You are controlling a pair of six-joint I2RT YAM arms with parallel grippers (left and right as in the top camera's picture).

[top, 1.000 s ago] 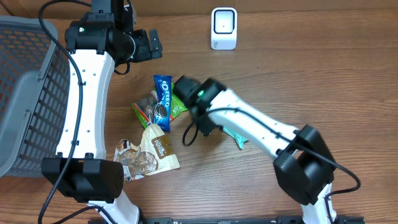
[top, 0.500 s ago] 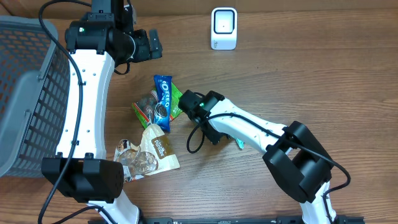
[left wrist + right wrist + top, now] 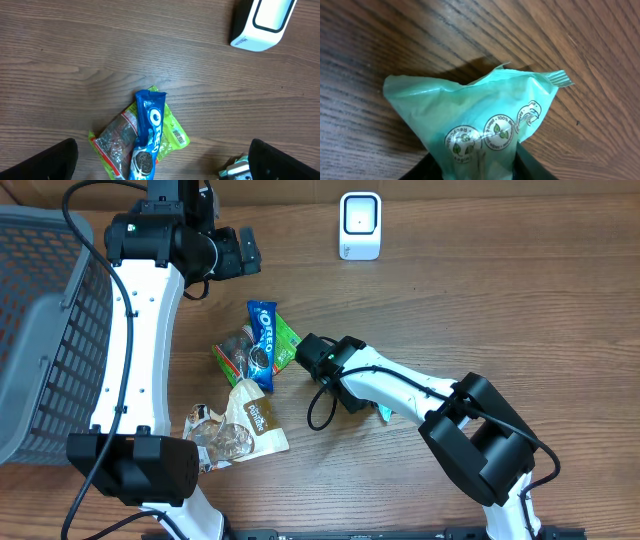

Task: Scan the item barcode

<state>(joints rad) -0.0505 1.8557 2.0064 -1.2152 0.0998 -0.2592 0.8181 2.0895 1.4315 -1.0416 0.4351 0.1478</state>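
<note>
A teal plastic packet [image 3: 475, 115] with round recycling marks lies on the wood table. My right gripper [image 3: 476, 169] is closing on its near end, and the film is pinched narrow between the two black fingers. From overhead only a corner of the teal packet [image 3: 383, 414] peeks out under the right arm, beside the right gripper [image 3: 350, 395]. The white barcode scanner [image 3: 360, 225] stands at the table's far edge, also in the left wrist view as the scanner [image 3: 262, 22]. My left gripper [image 3: 245, 252] hangs open and high over the snack pile, holding nothing.
A blue Oreo pack [image 3: 262, 345] lies across a green packet [image 3: 288, 340] in the middle. Nearer lie a tan pouch [image 3: 255, 418] and a clear-wrapped snack [image 3: 215, 438]. A grey mesh basket [image 3: 40, 330] fills the left side.
The right arm's wrist slid a little down and right toward the teal packet, and its jaws closed in on the packet. The left arm has not moved.
</note>
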